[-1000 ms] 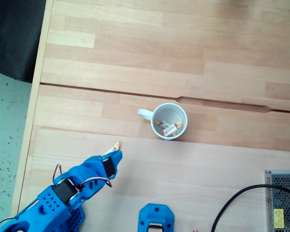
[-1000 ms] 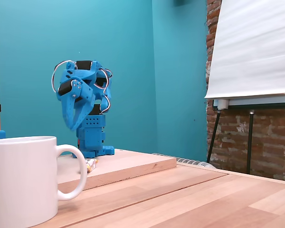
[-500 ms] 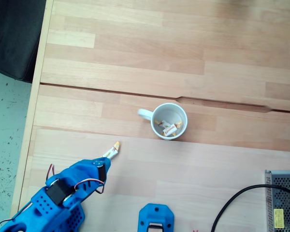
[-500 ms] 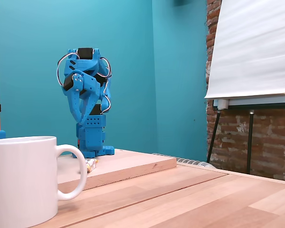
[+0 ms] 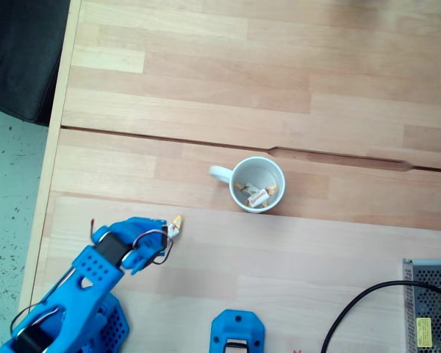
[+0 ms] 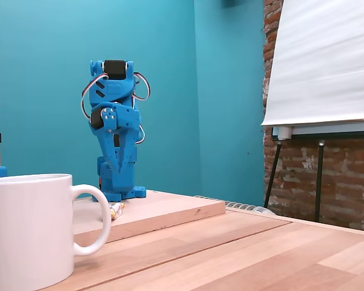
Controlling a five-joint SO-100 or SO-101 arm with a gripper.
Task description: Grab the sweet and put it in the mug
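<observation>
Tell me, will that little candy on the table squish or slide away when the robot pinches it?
The sweet looks tiny and light, so a nudge from the gripper would probably slide it across the smooth wooden table. Its twisted wrapper ends likely crumple easily. Being oblong, it may roll.

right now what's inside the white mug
The round white ceramic mug holds a few small wrapped sweets with yellow-orange ends on its bottom in a fixed view from above. In a side fixed view, its wall hides them.

My base stands on a pale wooden table (image 5: 294, 66) built of plank boards. The mug (image 5: 257, 184) sits on it; one sweet (image 5: 175, 223) lies left of the mug, and a grey mesh box (image 5: 430, 305) lies toward its lower right.
</observation>
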